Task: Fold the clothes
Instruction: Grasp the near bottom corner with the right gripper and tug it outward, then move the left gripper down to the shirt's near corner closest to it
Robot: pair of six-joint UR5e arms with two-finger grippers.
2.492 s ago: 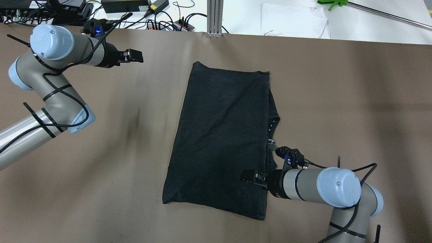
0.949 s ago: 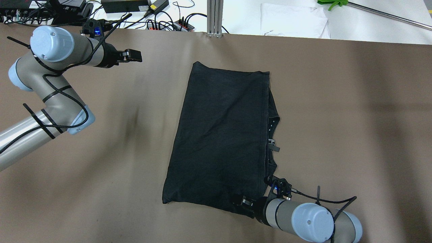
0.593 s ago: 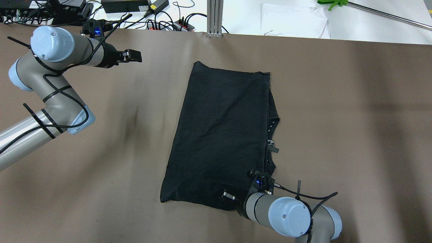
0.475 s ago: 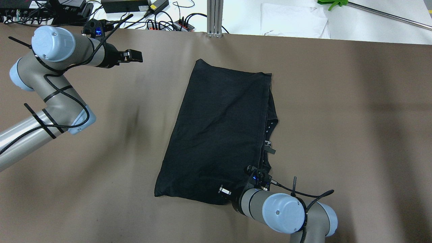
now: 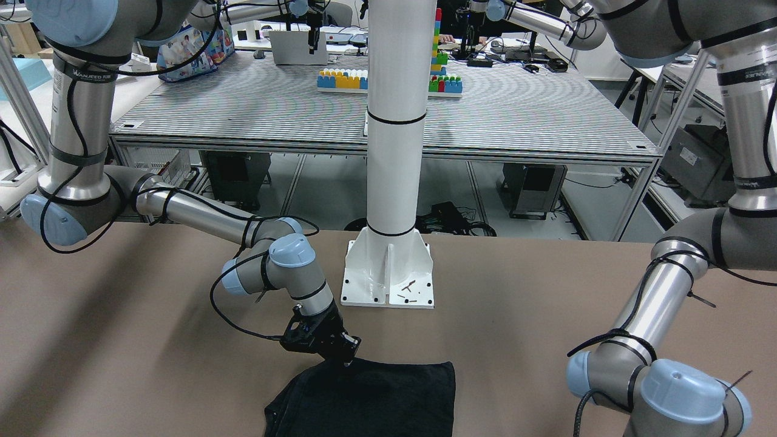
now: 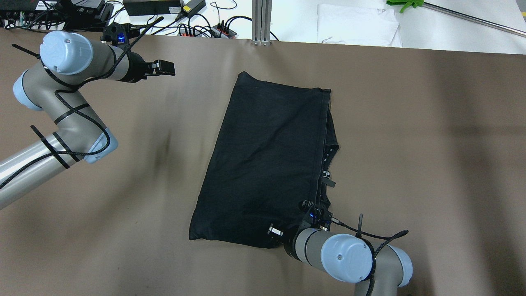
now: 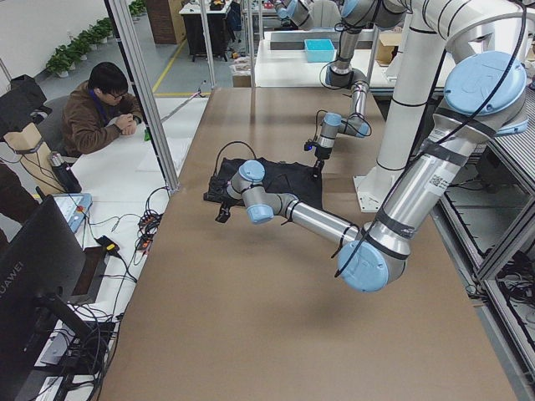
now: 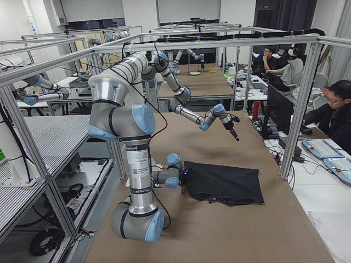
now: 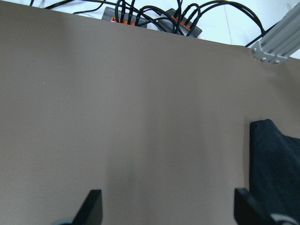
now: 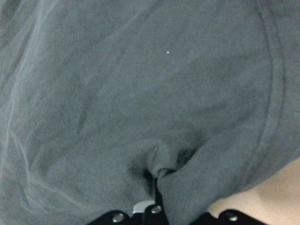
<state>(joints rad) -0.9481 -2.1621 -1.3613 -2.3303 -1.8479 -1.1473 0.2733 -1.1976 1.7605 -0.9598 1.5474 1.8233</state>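
Note:
The black garment [image 6: 267,152] lies folded into a long rectangle on the brown table [image 6: 411,144], skewed with its near end to the left. My right gripper [image 6: 274,231] is at the garment's near edge, shut on the fabric. The right wrist view shows a fold of cloth [image 10: 178,117] pinched between the fingers. In the front view the right gripper [image 5: 345,357] sits on the garment's [image 5: 376,397] edge. My left gripper [image 6: 166,68] is open and empty above the bare table, far left of the garment. The left wrist view shows one garment corner [image 9: 276,164] to its right.
A white pillar base [image 5: 388,273] stands on the table's robot side. Power strips and cables [image 6: 197,28], an aluminium post [image 6: 261,20] and a white cloth [image 6: 357,24] lie past the table's far edge. An operator [image 7: 100,104] sits beyond that edge.
My right gripper moved down to the garment's near edge and closed on it. The garment's near end shifted left and it now lies skewed. The left arm barely moved.

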